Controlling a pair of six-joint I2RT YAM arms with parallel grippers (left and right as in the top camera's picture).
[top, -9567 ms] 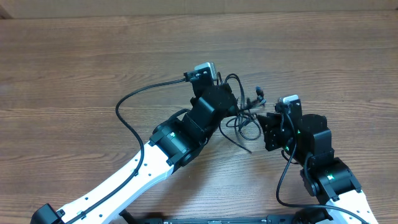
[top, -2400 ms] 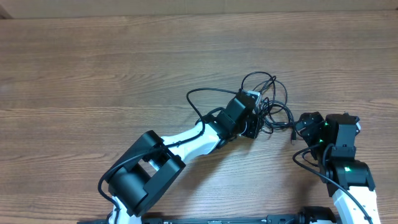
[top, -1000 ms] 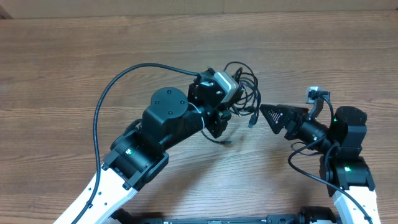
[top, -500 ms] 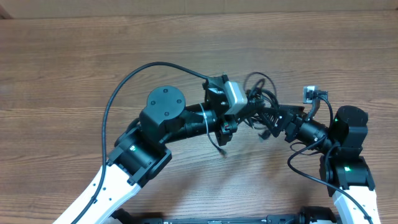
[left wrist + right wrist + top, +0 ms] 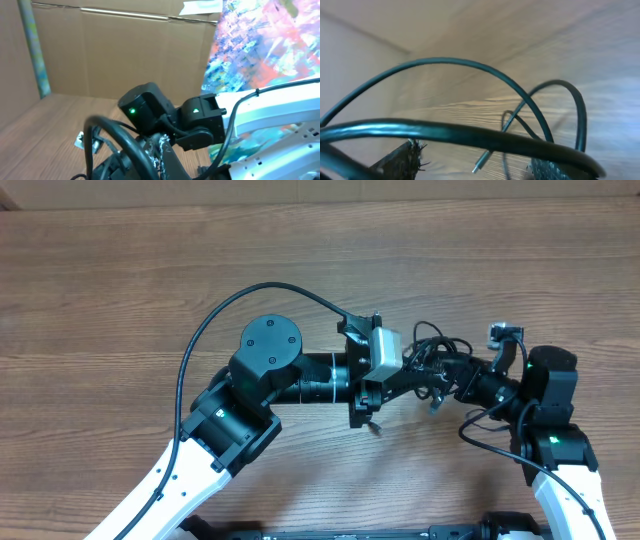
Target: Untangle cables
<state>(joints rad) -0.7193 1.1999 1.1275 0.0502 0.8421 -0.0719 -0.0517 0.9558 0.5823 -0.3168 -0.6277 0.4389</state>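
The cables (image 5: pixel 436 356) are a knot of thin black cords held off the table between my two grippers. My left gripper (image 5: pixel 406 373) points right and is shut on the bundle; in the left wrist view a cord (image 5: pixel 127 146) crosses just in front of its closed fingertips (image 5: pixel 161 147). My right gripper (image 5: pixel 452 380) points left into the bundle and is open. In the right wrist view a cord (image 5: pixel 470 134) runs across the gap between its spread fingers (image 5: pixel 400 161), with a silver plug tip (image 5: pixel 482 161) hanging behind.
Loose plug ends hang below the bundle (image 5: pixel 433 407) and under the left gripper (image 5: pixel 372 425). The left arm's own thick wire (image 5: pixel 215 320) arcs over the wooden table (image 5: pixel 120 270). A cardboard wall (image 5: pixel 100 55) stands behind.
My left gripper has swung right and up with the bundle. My right gripper, apart from the cables a second ago, now reaches into them.
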